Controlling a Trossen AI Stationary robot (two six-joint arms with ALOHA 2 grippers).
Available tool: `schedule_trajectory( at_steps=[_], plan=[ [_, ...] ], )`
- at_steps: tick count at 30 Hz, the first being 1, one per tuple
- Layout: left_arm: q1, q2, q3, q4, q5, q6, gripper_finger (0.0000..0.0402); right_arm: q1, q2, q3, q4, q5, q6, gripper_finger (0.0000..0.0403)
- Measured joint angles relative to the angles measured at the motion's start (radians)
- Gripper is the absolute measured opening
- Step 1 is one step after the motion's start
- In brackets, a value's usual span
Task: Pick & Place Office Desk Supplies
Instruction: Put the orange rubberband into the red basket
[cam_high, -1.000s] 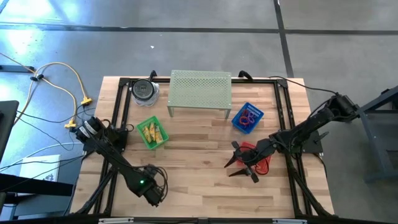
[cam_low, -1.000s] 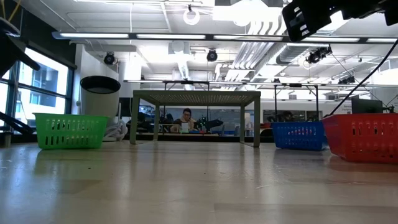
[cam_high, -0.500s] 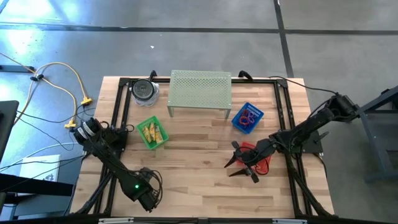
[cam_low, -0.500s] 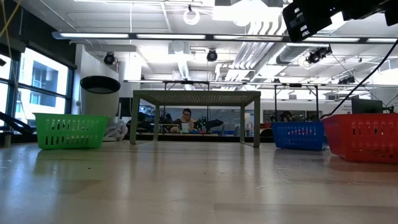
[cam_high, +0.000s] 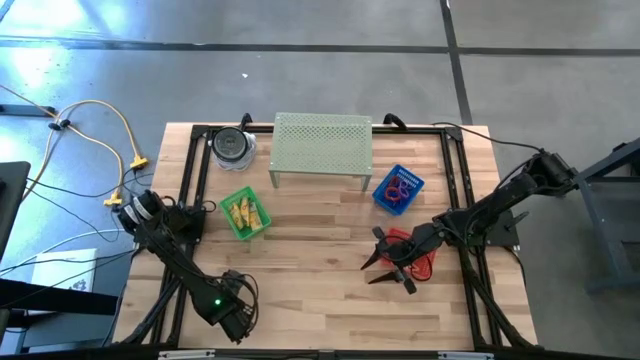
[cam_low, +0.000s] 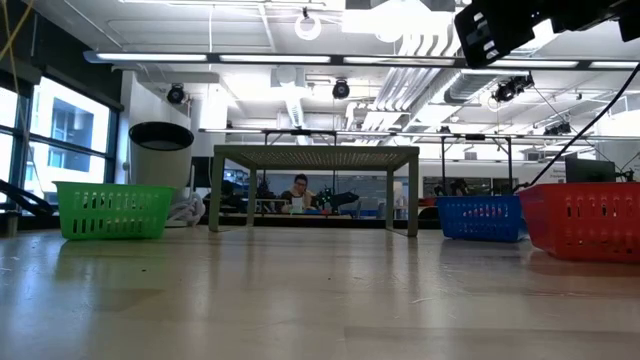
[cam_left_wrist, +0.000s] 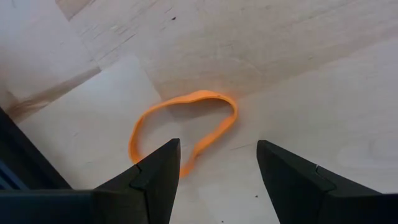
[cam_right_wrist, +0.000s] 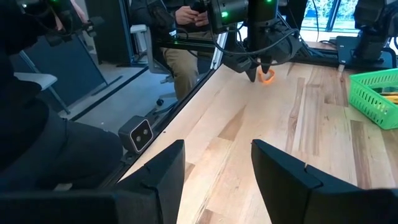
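Orange band: one orange-tan band loop (cam_left_wrist: 184, 132) lies flat on the pale wooden table (cam_high: 320, 290), near its front-left corner, apart from every basket.
Left gripper: left gripper (cam_left_wrist: 217, 165) hangs point-down straight over that loop, fingers spread, one fingertip (cam_left_wrist: 168, 163) at the loop's edge and the other beside it on bare wood; nothing is pinched.
Change, left arm: over the last second the left arm's wrist has slid along the front edge towards the left corner, a clear shift at first and only a small one afterwards; the finger gap has not altered.
Meaning: judged as the end of an approach, with the gripper settling above the last stray band; descent and closing are not yet done.
Right gripper: right gripper (cam_high: 388, 262) waits over the table's right half beside the red basket (cam_high: 420, 262), fingers spread and empty, unmoved from a second ago.
Green basket: green basket (cam_high: 245, 215) holds the yellow oblong pieces (cam_high: 246, 212).
Blue basket: blue basket (cam_high: 398, 189) holds blue and red band loops (cam_high: 399, 186).
Other fixtures: pale green perforated stand (cam_high: 322, 146) and dark-lidded jar (cam_high: 232, 146) stand at the back, untouched.
Risk: thin loop lying flat gives little to bite on, so the fingers probably need to straddle one strand and press to the wood.
Progress: judged nearly complete, since no other loose supply shows on the table.
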Motion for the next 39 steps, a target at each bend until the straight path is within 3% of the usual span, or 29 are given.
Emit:
schedule_trajectory(
  at_steps=[10, 23, 39],
  plan=[
    [0.001, 0.009, -0.002, 0.004, 0.004, 0.001, 0.02, 0.0, 0.0, 0.0, 0.0, 0.0, 0.023, 0.0174],
    [0.001, 0.013, -0.003, 0.005, -0.001, 0.023, 0.0089, 0.0, 0.0, 0.0, 0.0, -0.001, 0.048, 0.0174],
    [0.001, 0.015, -0.006, -0.087, 0.023, 0.019, 0.0085, 0.0, 0.0, 0.0, 0.001, -0.001, 0.044, 0.0174]
  ],
)
